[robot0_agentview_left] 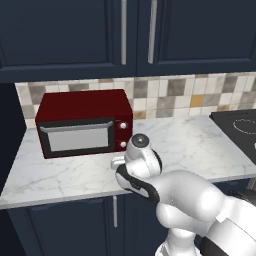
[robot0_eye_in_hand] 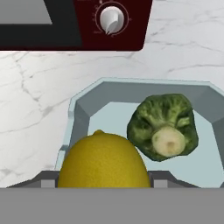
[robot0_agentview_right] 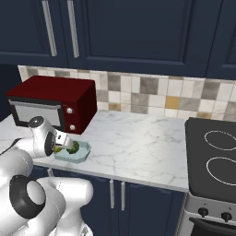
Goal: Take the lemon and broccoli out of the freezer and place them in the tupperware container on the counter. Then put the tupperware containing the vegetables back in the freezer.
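Nearest to us in the hand view, the lemon [robot0_eye_in_hand: 104,159] is sitting low between the jaws, which are standing fairly wide on either side of it; the fingertips are hidden behind the fruit, so we are not able to say whether they are gripping it or have already let go. The lemon is lying at the near edge of the tupperware container [robot0_eye_in_hand: 83,105], over or on its floor, and just beyond it the broccoli [robot0_eye_in_hand: 162,127] is resting inside the same tray, stem end facing us. We are judging, then, that the broccoli is delivered and the lemon is at the point of delivery, while lifting the filled tray and returning it to the freezer is remaining. From the right base view the gripper [robot0_agentview_right: 62,144] is hanging over the tray near the front edge of the bench [robot0_agentview_right: 138,143], with the red microwave [robot0_agentview_right: 50,103] close behind. In the left base view the arm is covering the tray altogether.
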{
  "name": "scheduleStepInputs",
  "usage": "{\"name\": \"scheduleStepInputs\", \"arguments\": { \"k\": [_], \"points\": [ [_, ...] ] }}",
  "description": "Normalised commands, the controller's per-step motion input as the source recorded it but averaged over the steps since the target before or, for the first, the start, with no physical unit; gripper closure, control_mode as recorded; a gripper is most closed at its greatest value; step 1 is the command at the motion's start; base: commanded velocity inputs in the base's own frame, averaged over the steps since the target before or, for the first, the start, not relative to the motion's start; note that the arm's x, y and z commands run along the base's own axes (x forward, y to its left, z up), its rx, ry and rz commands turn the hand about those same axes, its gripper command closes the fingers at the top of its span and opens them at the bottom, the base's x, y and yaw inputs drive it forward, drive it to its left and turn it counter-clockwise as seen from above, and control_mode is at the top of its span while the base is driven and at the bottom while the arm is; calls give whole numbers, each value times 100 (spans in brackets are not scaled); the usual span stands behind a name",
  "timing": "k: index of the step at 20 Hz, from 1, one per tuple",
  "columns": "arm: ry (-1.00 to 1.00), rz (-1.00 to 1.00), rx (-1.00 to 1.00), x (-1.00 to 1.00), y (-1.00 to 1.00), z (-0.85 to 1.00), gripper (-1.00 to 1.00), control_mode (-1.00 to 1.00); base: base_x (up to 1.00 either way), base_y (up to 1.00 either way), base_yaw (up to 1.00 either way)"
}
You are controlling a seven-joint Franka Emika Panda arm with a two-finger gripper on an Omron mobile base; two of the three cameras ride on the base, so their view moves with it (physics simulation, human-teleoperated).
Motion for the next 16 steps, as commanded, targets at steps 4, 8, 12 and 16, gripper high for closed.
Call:
{"name": "scheduleStepInputs", "arguments": {
  "k": [4, 8, 12, 16],
  "points": [
    [0, 0, -2, 0, 0, -5, -100, -100, 0, 0, 0],
    [0, 0, -1, 3, 0, -3, -100, -100, 0, 0, 0],
    [0, 0, 0, 3, 0, 0, -100, -100, 0, 0, 0],
    [0, 0, 0, 1, -1, 7, -100, -100, 0, 0, 0]
  ]
}}
